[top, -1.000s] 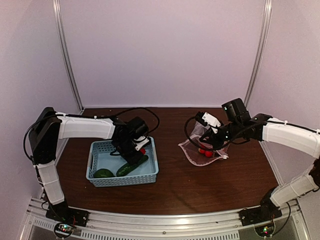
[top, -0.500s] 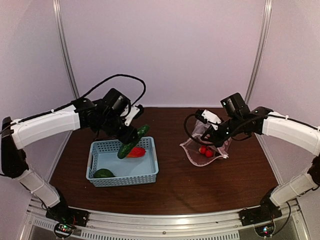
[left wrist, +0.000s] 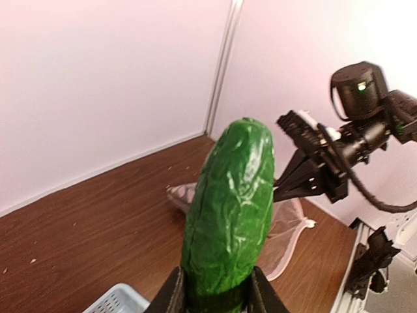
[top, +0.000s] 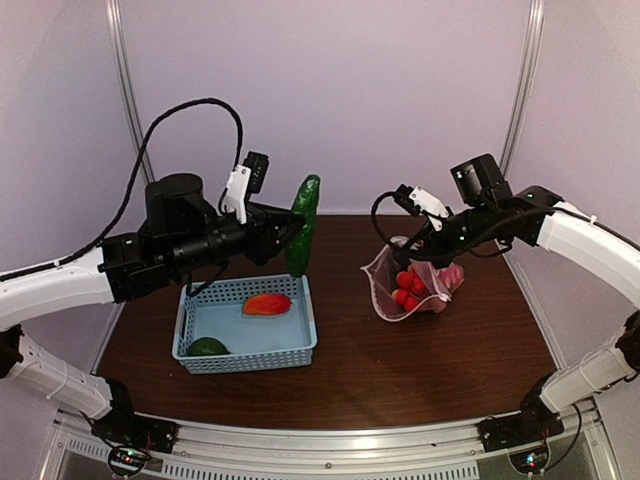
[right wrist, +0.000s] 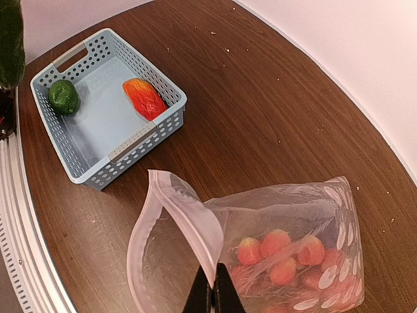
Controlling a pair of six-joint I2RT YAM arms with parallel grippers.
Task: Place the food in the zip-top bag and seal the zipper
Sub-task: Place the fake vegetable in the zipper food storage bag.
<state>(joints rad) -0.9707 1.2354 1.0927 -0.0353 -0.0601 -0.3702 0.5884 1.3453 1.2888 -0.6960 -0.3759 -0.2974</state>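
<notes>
Two pincers busy: left pincer (top: 288,236) grasping cucumber (left wrist: 231,202), left of bag (right wrist: 296,212); right pincer (right wrist: 213,295) clenched on zipper (right wrist: 186,207), mouth open. Transfer step, apparently; next, cucumber over mouth, then release.

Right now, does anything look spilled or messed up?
Nothing stands out. The left gripper holds the cucumber upright in the air, the right gripper pinches the edge of the bag, tomatoes sit inside it, and the pepper and small green piece lie in the basket.
</notes>
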